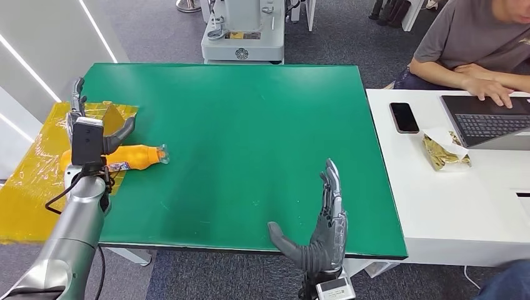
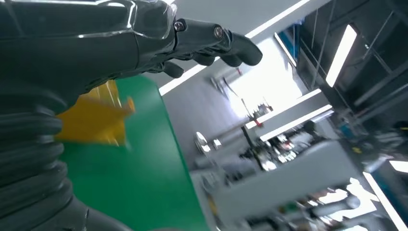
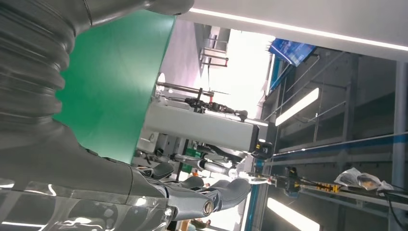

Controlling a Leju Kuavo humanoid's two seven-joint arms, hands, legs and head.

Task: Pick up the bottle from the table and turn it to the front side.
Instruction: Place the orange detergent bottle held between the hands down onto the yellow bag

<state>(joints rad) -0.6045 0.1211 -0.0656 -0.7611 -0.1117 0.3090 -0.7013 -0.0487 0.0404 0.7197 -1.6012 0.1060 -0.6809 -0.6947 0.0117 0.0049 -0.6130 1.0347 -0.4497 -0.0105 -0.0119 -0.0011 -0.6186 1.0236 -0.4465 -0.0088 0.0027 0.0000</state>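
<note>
An orange bottle (image 1: pixel 136 156) with a clear cap lies on its side at the left edge of the green table (image 1: pixel 250 125), cap pointing toward the table's middle. My left hand (image 1: pixel 87 122) hovers well above and behind the bottle's base, fingers spread and holding nothing; its wrist camera hides part of the bottle. In the left wrist view the left hand's fingers (image 2: pixel 211 41) stretch out past the green surface. My right hand (image 1: pixel 322 228) stands open at the table's near edge, palm sideways, thumb out, far from the bottle; its fingers (image 3: pixel 211 197) hold nothing.
Yellow plastic sheeting (image 1: pixel 31 181) lies over a surface beside the table's left edge. A white desk (image 1: pixel 450 206) adjoins on the right, with a phone (image 1: pixel 404 117), a snack packet (image 1: pixel 445 152) and a laptop (image 1: pixel 487 122) where a person (image 1: pixel 475 44) types. A grey machine base (image 1: pixel 244 44) stands behind the table.
</note>
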